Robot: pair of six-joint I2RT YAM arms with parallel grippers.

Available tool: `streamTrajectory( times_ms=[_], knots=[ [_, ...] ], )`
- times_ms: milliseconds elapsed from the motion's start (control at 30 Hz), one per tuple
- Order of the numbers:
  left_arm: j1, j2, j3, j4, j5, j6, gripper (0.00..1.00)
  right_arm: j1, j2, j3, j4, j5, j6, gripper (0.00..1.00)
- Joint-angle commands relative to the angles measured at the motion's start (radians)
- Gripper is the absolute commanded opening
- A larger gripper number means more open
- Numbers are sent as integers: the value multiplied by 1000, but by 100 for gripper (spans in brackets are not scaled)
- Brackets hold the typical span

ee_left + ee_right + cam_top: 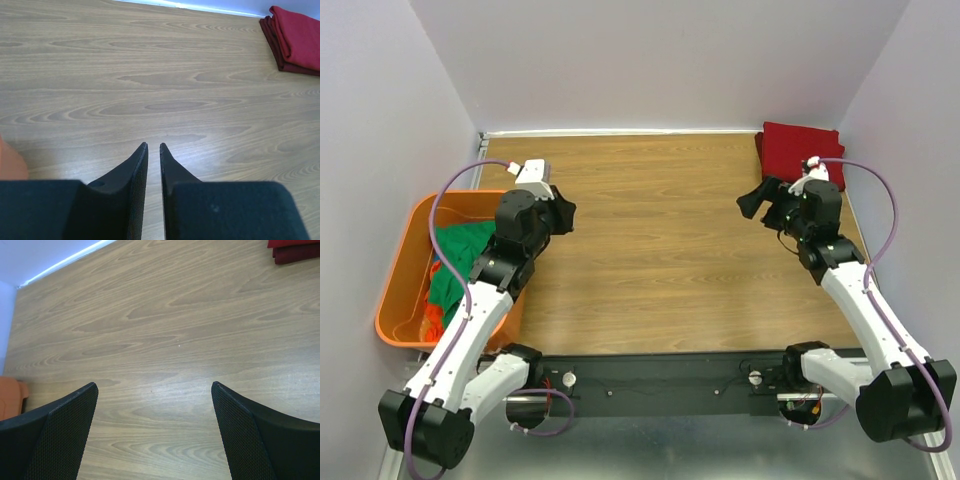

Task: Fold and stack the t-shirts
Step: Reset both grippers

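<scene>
A folded stack of t-shirts, bright red on dark maroon (802,150), lies at the table's far right corner; it also shows in the left wrist view (297,37) and at the top edge of the right wrist view (295,250). Crumpled green t-shirts (460,262) fill the orange tub (400,290) on the left. My left gripper (563,214) (153,146) hovers over bare wood beside the tub, its jaws a narrow slit apart with nothing between them. Left of the red stack, my right gripper (752,200) (154,387) stands wide open and empty above the table.
The wooden table (660,240) is walled at the back and on both sides by pale walls. The orange tub's corner shows at the left edge of both wrist views (10,162) (10,395). A black rail (660,385) with the arm bases runs along the near edge.
</scene>
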Motion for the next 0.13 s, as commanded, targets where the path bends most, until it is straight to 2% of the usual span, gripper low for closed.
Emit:
streamTrajectory(
  times_ms=[0, 100],
  knots=[
    [6, -29, -6, 3, 6, 2, 23, -4, -9, -8, -16, 48, -3, 100],
    [6, -40, -6, 0, 6, 3, 23, -4, -24, -8, -16, 60, 5, 100]
  ],
)
